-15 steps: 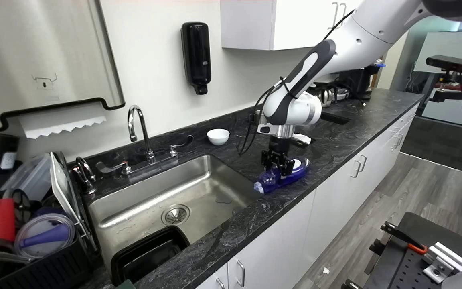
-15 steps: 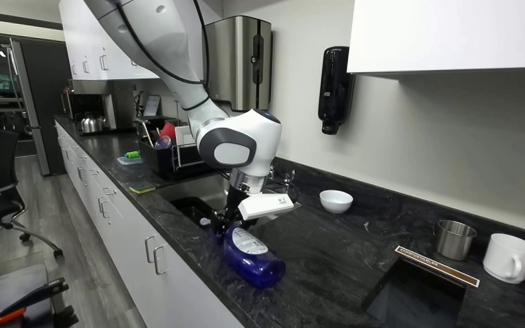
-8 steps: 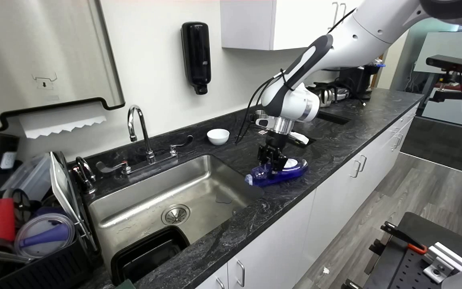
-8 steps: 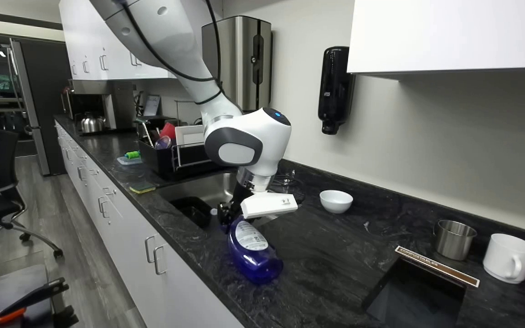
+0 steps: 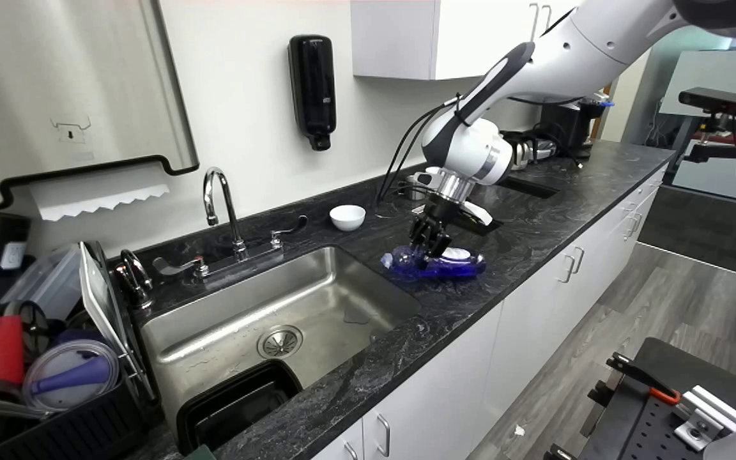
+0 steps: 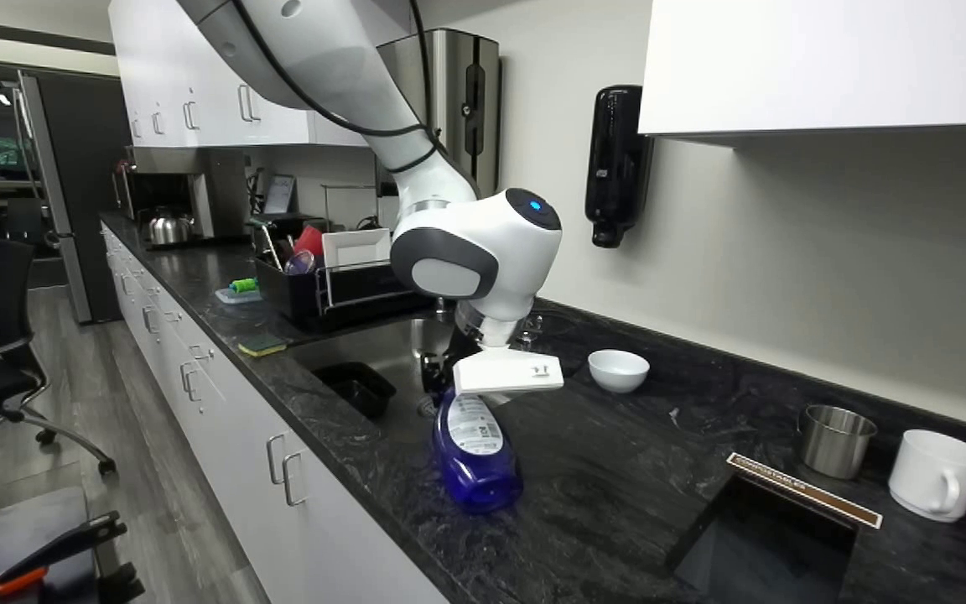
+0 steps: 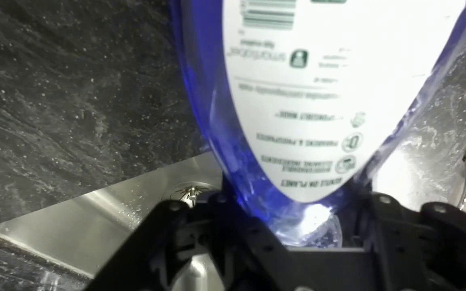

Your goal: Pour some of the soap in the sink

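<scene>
The soap, a blue bottle with a white label, lies on its side, its cap end pointing at the sink in an exterior view. My gripper comes down from above and is shut on it close to the neck. From the wrist, the bottle's label fills the upper middle, with a dark finger at each side of the narrowing part. The neck beyond is mostly hidden by the gripper. Whether the bottle touches the counter I cannot tell.
A black tub sits in the sink's near corner. Behind the sink rises a chrome faucet. A white bowl stands by the wall. The dish rack borders the sink's far side. A compost opening is cut into the counter.
The bottle and gripper have moved together toward the back wall, and the bottle has turned, its cap end swinging toward the wall. The wrist has tilted as well.
</scene>
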